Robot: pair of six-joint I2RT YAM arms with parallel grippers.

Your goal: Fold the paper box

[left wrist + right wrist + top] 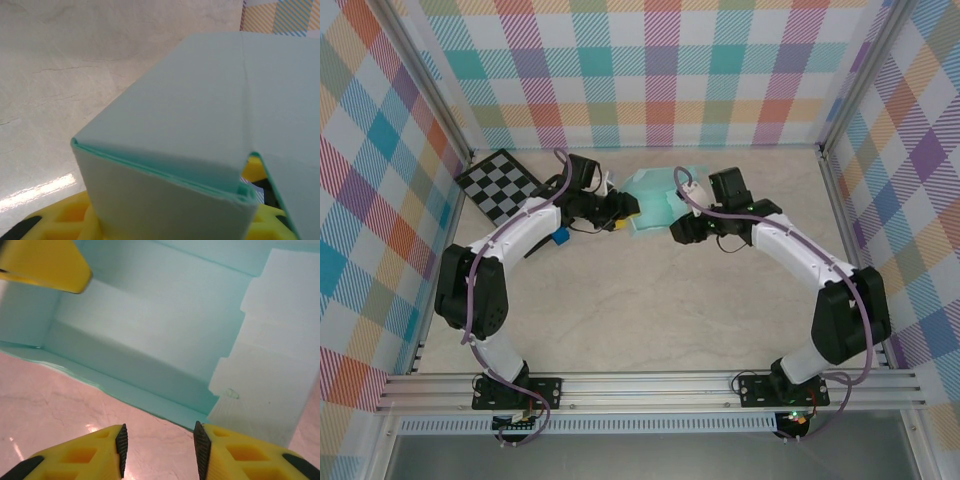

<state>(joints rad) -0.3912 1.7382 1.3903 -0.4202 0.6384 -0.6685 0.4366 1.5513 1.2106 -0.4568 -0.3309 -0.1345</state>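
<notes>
Beige marbled tabletop (650, 330) is walled by plaid panels (650, 70) and left bare in front. The left arm (510, 240) and right arm (800, 250) are bent inward toward the far middle, where the pale mint card paper box (655, 190) is seen part-folded, hollow upward, its long axis unclear. The left gripper (623, 212) is clamped on its folded corner. The right gripper (160, 452) is held part-open and empty beside its edge.

The paper box (655, 195) (pale mint-cyan card) sits partly folded at the far middle of the table (650, 320), its walls raised, one stepped-edge flap spread outward.
</notes>
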